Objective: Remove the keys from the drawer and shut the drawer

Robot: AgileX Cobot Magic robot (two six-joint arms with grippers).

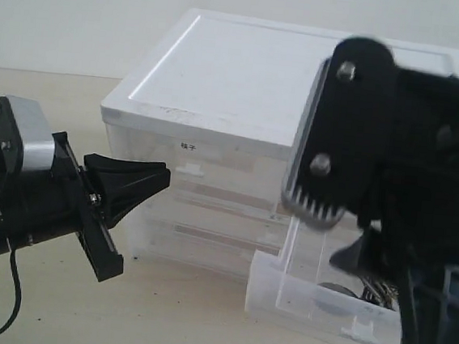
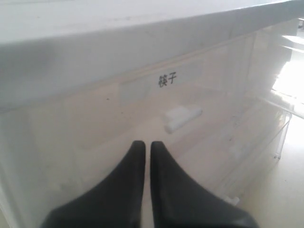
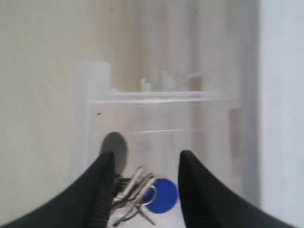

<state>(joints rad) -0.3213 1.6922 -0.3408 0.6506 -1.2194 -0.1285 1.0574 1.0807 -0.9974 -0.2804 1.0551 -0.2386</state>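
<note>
The drawer (image 1: 298, 307), half-width and translucent, stands pulled out at the cabinet's lower right. Inside it lie the keys (image 3: 135, 191), silver on a ring with a round blue fob (image 3: 162, 195). My right gripper (image 3: 147, 154) points down from above this drawer (image 3: 147, 97) and is open, with the keys on the floor below its fingers. In the exterior view the right arm hides most of the keys (image 1: 378, 294) and the right gripper (image 1: 364, 270). My left gripper (image 1: 162, 175) is shut on nothing, its tips (image 2: 147, 143) just in front of the upper left drawer.
The white cabinet (image 1: 247, 76) has a flat lid and several translucent drawers. The upper left drawer bears a label with bold black characters (image 2: 167, 80) and a white tab handle (image 2: 183, 117). A dark round object (image 3: 115, 147) lies on the open drawer's floor.
</note>
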